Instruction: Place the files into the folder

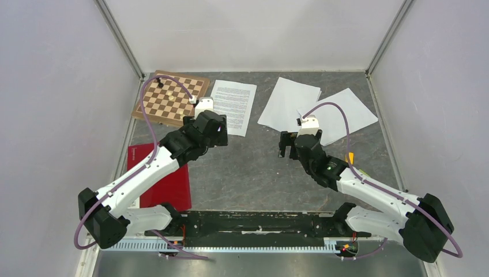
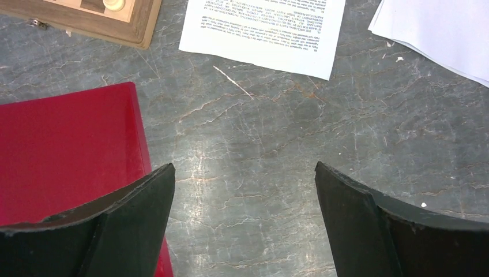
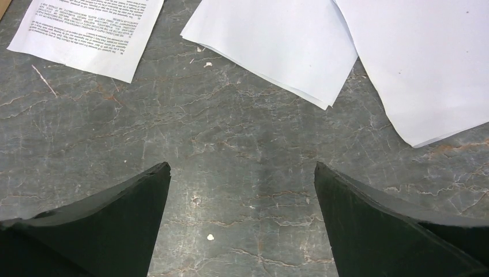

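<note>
The red folder (image 1: 172, 183) lies closed at the near left, partly under my left arm; it also shows in the left wrist view (image 2: 63, 144). A printed sheet (image 1: 233, 107) lies at the far middle. Two blank white sheets (image 1: 289, 103) (image 1: 346, 114) overlap at the far right. My left gripper (image 1: 218, 128) hovers open and empty over bare table, between the folder and the printed sheet (image 2: 265, 32); its jaws (image 2: 244, 167) stand wide apart. My right gripper (image 1: 288, 144) is open and empty (image 3: 242, 165), just short of the blank sheets (image 3: 277, 40) (image 3: 421, 57).
A brown-and-white chessboard (image 1: 170, 98) with a few pieces lies at the far left, just off the printed sheet's left side. White walls with metal corner posts close in the grey marbled table (image 1: 248, 173) on three sides.
</note>
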